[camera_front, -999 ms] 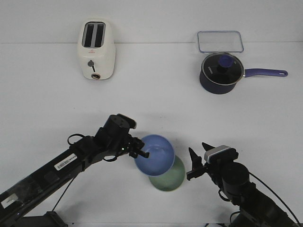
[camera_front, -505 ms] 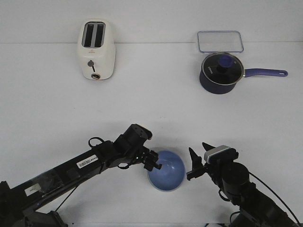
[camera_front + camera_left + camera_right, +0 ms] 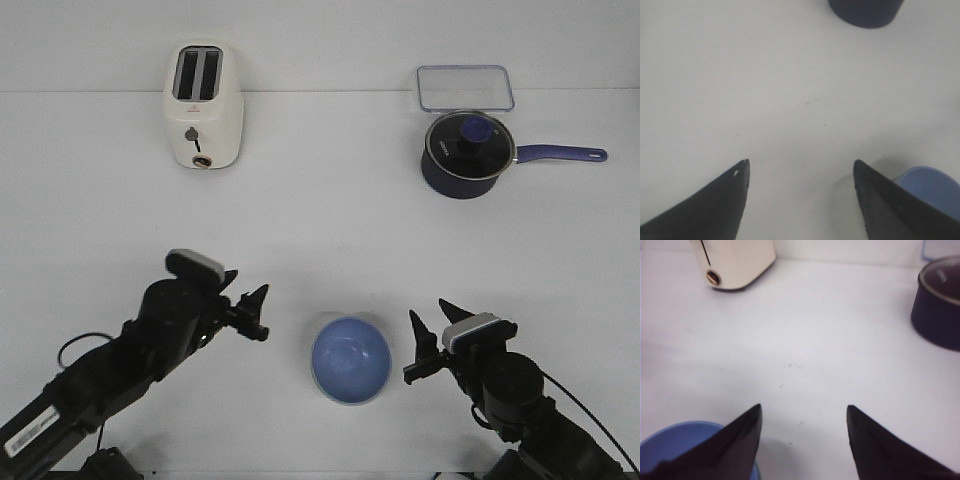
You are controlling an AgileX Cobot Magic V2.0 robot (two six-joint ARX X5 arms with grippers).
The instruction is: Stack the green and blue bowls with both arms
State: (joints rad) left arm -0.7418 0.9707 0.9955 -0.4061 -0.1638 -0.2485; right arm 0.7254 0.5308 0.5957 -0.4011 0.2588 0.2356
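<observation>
The periwinkle blue bowl [image 3: 350,360] sits upright on the white table at the front centre. The green bowl is hidden; no part of it shows apart from the blue one. My left gripper [image 3: 250,308] is open and empty, off to the left of the blue bowl and clear of it. My right gripper [image 3: 428,338] is open and empty just to the bowl's right. The left wrist view shows its gripper [image 3: 800,167] over bare table with the blue bowl [image 3: 935,187] beside one finger. The right wrist view shows its gripper [image 3: 804,410] open, the blue bowl [image 3: 675,440] behind one finger.
A cream toaster [image 3: 203,105] stands at the back left. A dark blue saucepan [image 3: 468,152] with a glass lid and a long handle stands at the back right, and a clear lidded container [image 3: 465,87] lies behind it.
My left gripper carried the blue bowl onto the green bowl, let go and drew back to the left. The green bowl is now covered. The right gripper shifted slightly.
</observation>
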